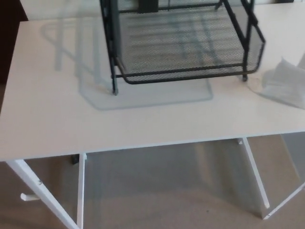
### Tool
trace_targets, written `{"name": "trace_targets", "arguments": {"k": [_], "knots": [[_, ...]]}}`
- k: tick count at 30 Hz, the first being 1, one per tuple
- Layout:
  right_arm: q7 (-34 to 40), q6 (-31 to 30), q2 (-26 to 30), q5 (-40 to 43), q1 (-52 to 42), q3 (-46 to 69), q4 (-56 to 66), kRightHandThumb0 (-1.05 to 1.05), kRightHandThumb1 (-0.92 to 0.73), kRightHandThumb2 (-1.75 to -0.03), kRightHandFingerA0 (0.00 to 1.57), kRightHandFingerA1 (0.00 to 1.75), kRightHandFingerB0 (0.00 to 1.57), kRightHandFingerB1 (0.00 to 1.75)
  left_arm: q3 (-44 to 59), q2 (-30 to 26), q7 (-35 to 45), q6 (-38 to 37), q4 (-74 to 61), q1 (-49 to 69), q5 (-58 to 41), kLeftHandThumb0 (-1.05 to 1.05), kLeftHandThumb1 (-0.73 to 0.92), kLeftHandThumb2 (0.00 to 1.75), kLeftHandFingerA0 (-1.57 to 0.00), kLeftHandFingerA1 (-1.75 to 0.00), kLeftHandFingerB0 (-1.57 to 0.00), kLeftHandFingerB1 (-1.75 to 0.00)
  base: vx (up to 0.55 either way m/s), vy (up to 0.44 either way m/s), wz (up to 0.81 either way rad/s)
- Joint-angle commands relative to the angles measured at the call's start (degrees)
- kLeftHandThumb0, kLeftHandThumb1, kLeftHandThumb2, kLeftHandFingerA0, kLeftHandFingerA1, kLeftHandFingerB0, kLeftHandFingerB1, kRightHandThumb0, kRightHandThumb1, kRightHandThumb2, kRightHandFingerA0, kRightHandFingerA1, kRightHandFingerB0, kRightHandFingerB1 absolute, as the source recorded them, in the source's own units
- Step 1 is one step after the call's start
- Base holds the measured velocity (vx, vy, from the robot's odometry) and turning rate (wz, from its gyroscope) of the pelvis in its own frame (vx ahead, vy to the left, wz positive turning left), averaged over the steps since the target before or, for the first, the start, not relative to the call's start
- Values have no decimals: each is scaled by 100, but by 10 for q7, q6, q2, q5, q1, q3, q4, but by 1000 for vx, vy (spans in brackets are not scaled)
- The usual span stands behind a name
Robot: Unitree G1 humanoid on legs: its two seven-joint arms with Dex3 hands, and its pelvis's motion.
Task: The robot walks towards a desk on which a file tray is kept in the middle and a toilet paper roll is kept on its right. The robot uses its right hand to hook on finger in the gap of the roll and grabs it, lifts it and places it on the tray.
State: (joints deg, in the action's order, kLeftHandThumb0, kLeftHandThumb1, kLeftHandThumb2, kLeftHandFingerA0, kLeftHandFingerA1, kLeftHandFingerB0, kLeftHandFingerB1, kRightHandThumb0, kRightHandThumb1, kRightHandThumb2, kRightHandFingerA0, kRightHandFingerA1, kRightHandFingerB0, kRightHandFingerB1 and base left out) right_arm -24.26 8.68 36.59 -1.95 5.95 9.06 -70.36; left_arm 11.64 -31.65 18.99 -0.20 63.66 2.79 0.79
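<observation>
A black wire-mesh file tray (190,74) stands at the back middle of the white desk (95,119), and its top is cut off by the upper edge of the head view. To its right lies a pale white-grey shape, the toilet paper roll (287,83). It is blurred and partly cut by the right edge, so its centre gap does not show. Neither of my hands shows in this view.
The desk's front edge (143,144) crosses the view below the middle. White legs (81,191) and angled braces (255,174) stand beneath it over beige carpet. A dark strip (9,33) borders the desk's far left.
</observation>
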Motion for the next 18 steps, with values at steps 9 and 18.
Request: {"name": "trace_targets", "arguments": {"k": [9,18], "knots": [[-1,-2,10,-3,17,-12,0,-73,-46,-88,5,51,3,27,12,-7,0,-17,2,11,-12,-76,92,67,-1,-86,-1,-76,54,57,7],[-1,-2,11,-2,20,-13,1,-73,-46,-88,5,51,3,27,12,-7,0,-17,2,9,-13,-76,92,67,-1,-86,-1,-76,0,0,0]]}}
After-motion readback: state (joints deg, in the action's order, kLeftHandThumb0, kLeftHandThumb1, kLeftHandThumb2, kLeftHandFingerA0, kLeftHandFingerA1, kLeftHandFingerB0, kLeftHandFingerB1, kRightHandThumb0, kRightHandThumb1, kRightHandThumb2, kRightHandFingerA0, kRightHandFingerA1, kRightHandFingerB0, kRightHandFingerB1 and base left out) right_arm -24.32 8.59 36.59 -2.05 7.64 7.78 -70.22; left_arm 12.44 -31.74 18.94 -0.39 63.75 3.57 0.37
